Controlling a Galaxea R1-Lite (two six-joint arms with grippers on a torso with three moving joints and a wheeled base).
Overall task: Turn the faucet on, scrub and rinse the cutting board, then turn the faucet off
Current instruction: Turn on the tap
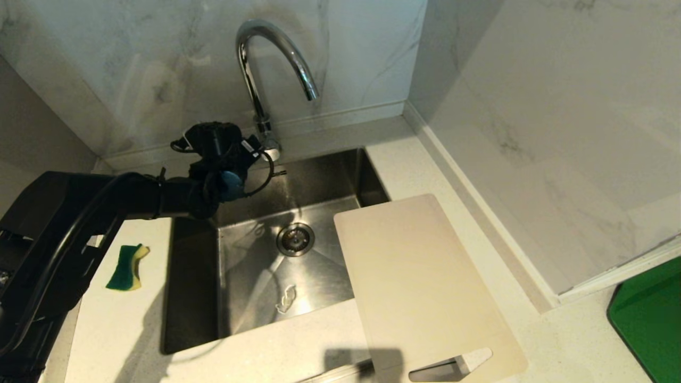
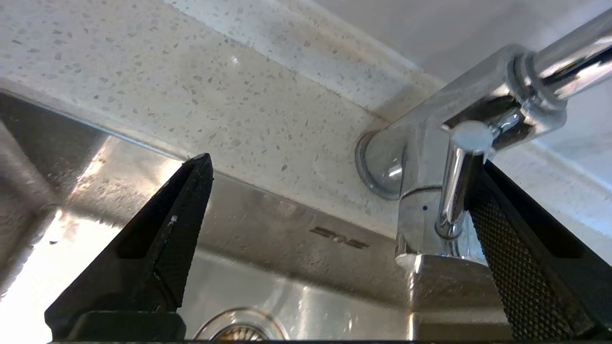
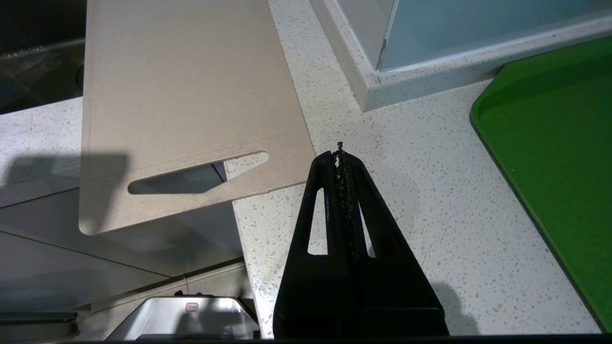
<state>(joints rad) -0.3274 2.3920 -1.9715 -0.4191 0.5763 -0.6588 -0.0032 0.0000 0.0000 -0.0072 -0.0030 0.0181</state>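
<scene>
The chrome faucet [image 1: 266, 58] rises behind the sink, and no water shows under its spout. My left gripper [image 1: 254, 150] is at the faucet's base, open wide. In the left wrist view my left gripper [image 2: 342, 162] has one finger [image 2: 507, 248] right beside the small side lever [image 2: 458, 186]; the other finger [image 2: 177, 224] stands far off over the sink. The cream cutting board [image 1: 420, 282] lies on the counter right of the sink, its slotted end overhanging the front edge. My right gripper [image 3: 339, 153] is shut and empty, hovering over the counter beside the board [image 3: 186, 86].
A green and yellow sponge [image 1: 126, 260] lies on the counter left of the steel sink [image 1: 191, 276]. A dark green mat [image 1: 649, 319] sits at the far right. Marble walls close in the back and the right side.
</scene>
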